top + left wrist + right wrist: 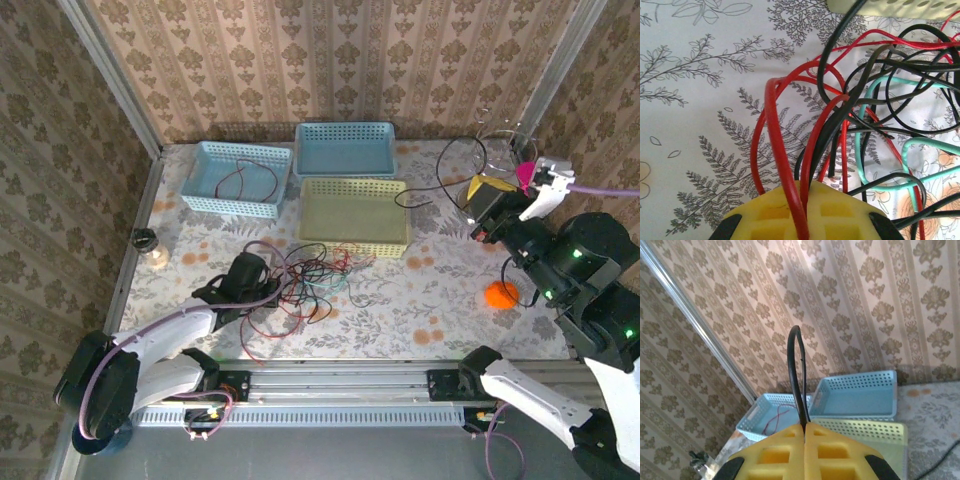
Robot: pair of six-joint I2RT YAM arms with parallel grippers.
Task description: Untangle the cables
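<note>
While both grippers are clamped on single strands, the step in hand is judged to be drawing individual cables out of the knot. Between the closed yellow pads of the left gripper (802, 205) a red cable (776, 145) is pinched; it rises from the pads as a tall loop and drops to the tablecloth just ahead of them. Directly beyond that loop, ahead and to the right of the fingers, lies the tangle (880, 95): red and black strands and one pale green-white cable (862, 150), thin, glossy and limp, crossing over and under one another in loose coils. Farther ahead, the corner of a yellow-green basket (890, 6) borders the knot. The next move probably calls for opening the left gripper to let go of the red strand. The right gripper (804, 432) hangs raised, well apart from the tangle, pads pressed together on a black cable (796, 365) that stands up from them as a narrow loop. Beyond its fingers sit two blue baskets; the left blue basket (752, 417) holds a thin red strand lying alone.
</note>
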